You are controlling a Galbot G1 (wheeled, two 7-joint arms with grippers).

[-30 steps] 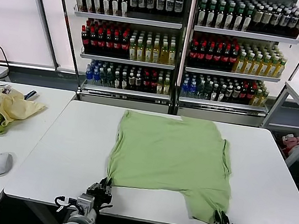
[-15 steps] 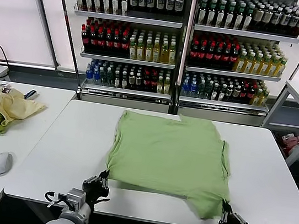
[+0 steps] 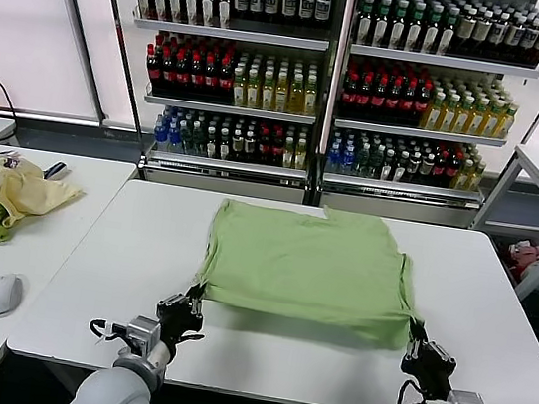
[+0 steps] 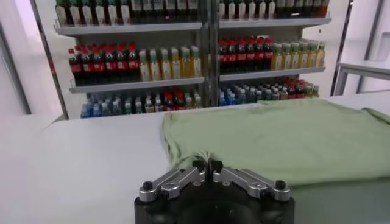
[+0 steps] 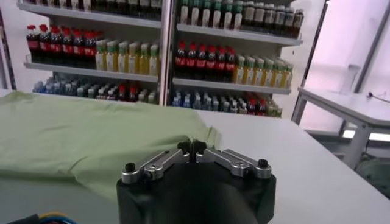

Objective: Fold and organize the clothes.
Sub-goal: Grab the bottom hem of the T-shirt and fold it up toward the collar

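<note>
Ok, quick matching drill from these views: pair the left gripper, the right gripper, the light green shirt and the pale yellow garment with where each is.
Things:
1. left gripper
2. right gripper
3. light green soft fabric polo shirt
4. pale yellow crumpled garment

Places:
A. on the side table at the robot's left
B. shut on the shirt's near-right corner
C. spread on the white table, near edge lifted
D. shut on the shirt's near-left corner

Pairs: 1-D, 2-B, 3-C, 4-A

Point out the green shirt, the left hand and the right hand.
green shirt [image 3: 311, 263]: head view, middle of the flat fabric.
left hand [image 3: 193, 304]: head view, fingertips shut on the shirt's near left corner.
right hand [image 3: 418, 340]: head view, fingertips shut on the shirt's near right corner.
</note>
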